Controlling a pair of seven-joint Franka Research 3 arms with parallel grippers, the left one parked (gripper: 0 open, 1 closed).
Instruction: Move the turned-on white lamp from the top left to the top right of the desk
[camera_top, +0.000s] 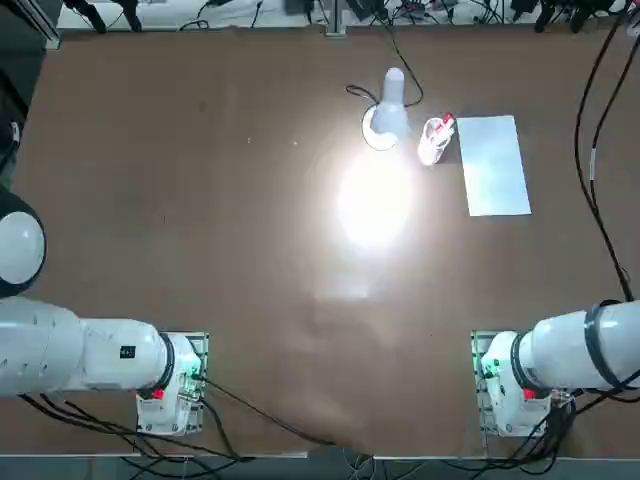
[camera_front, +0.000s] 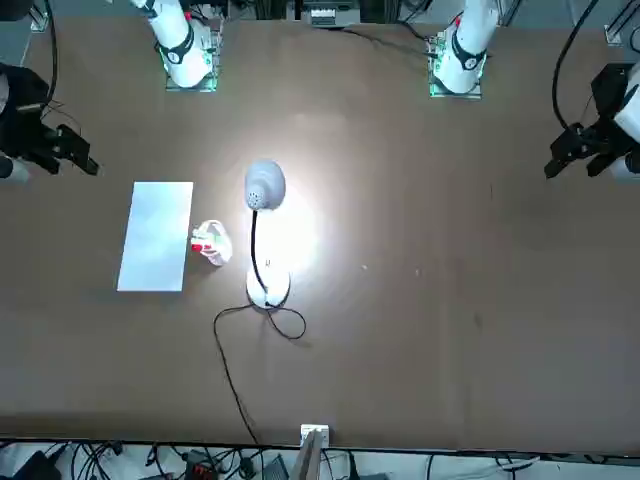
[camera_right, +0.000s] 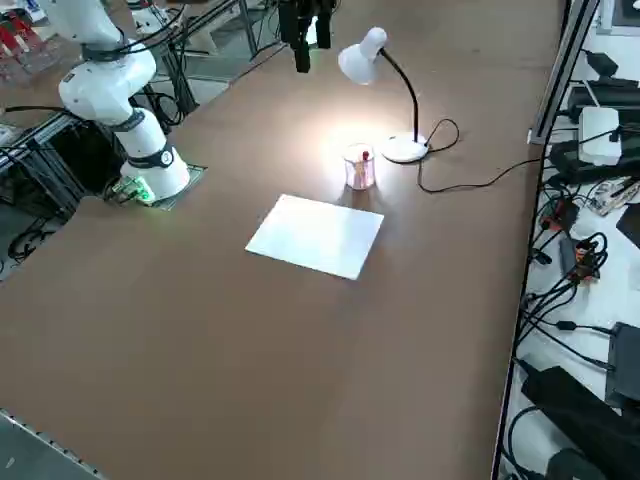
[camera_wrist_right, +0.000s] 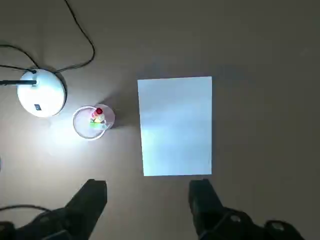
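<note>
Judging from the layout, barely begun, with no part of the move done yet. Hovering well above the desk (camera_top: 200, 200) with the right gripper (camera_wrist_right: 147, 187), fingers spread wide and nothing between them, looking straight down on the white paper sheet (camera_top: 495, 165) and, off to one side, the lamp (camera_top: 383, 125). Not touching the lamp, and well apart from it. Finding the lamp switched on, throwing a bright pool of light on the brown top toward the robot, and standing near the far edge of the desk, about the middle of its width and a little toward the robot's right, rather than in the far left corner. Standing just beside the lamp's round base on the robot's right, a small clear cup of red and yellow pens (camera_top: 436, 140), then the paper sheet beyond that. Left to do, by this reading: come down to the lamp, close on its neck or base, lift it, carry it past the cup and the sheet to the far right corner, set it down upright and lit, and let go.
</note>
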